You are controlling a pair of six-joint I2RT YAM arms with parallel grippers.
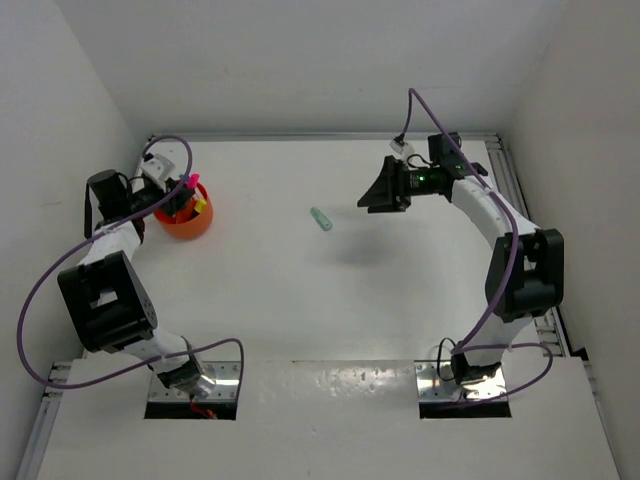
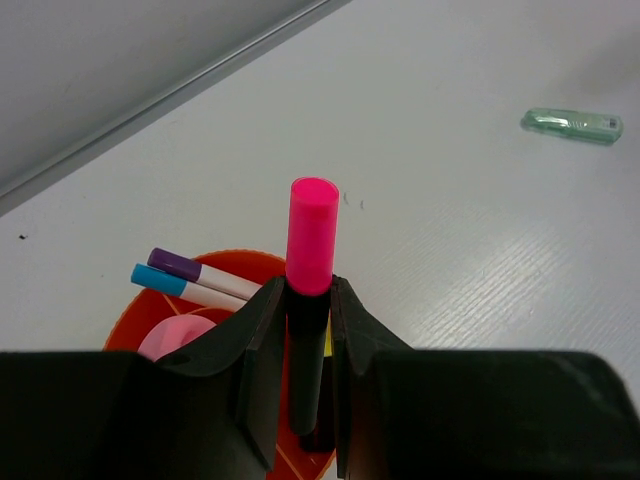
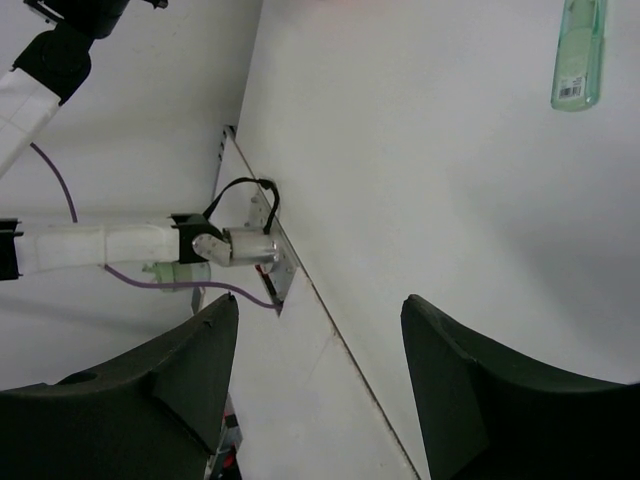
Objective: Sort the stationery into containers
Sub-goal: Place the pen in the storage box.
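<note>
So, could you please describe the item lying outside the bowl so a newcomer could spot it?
On the white table, look midway between the orange bowl at left and the right gripper. A short pale green marker lies flat there, alone; every other pen is in the bowl, bar the pink-capped highlighter in the left gripper.

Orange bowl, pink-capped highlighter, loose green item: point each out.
orange bowl (image 1: 187,229), top external view, on the near outer wall.
pink-capped highlighter (image 2: 312,235), left wrist view, on the pink cap.
green item (image 2: 572,125), left wrist view, mid-body.

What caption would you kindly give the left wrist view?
The left pincer holds a pink-capped highlighter upright over the orange bowl.
</note>
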